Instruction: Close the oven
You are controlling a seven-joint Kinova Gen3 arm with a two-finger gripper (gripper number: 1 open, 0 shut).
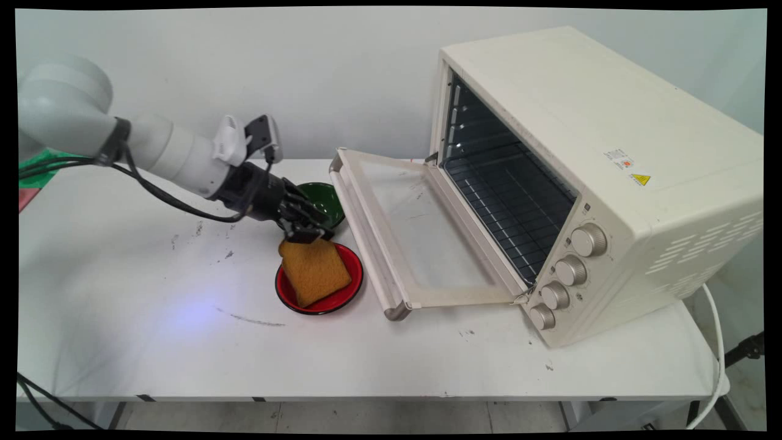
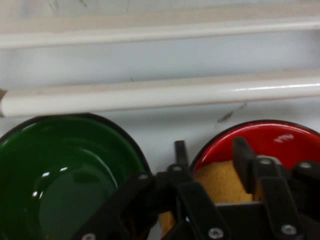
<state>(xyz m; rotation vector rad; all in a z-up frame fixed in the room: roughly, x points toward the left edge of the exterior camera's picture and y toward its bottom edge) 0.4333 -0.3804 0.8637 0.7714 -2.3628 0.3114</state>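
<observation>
A brown slice of toast (image 1: 314,272) lies tilted on a red plate (image 1: 349,292) near the middle of the table. My gripper (image 1: 305,235) reaches down from the left and is shut just above the toast's upper corner. In the hand view the toast (image 2: 220,182) sits beneath the two black fingers (image 2: 243,150) of the gripper (image 2: 211,150), over the red plate (image 2: 280,140). A green bowl (image 1: 325,198) stands just behind the gripper; in the hand view the green bowl (image 2: 65,180) is at the lower left.
A cream toaster oven (image 1: 586,153) stands at the right with its glass door (image 1: 421,232) folded down flat toward the plate. The door's handle bar (image 2: 160,97) runs close past plate and bowl. A wire rack (image 1: 513,201) sits inside.
</observation>
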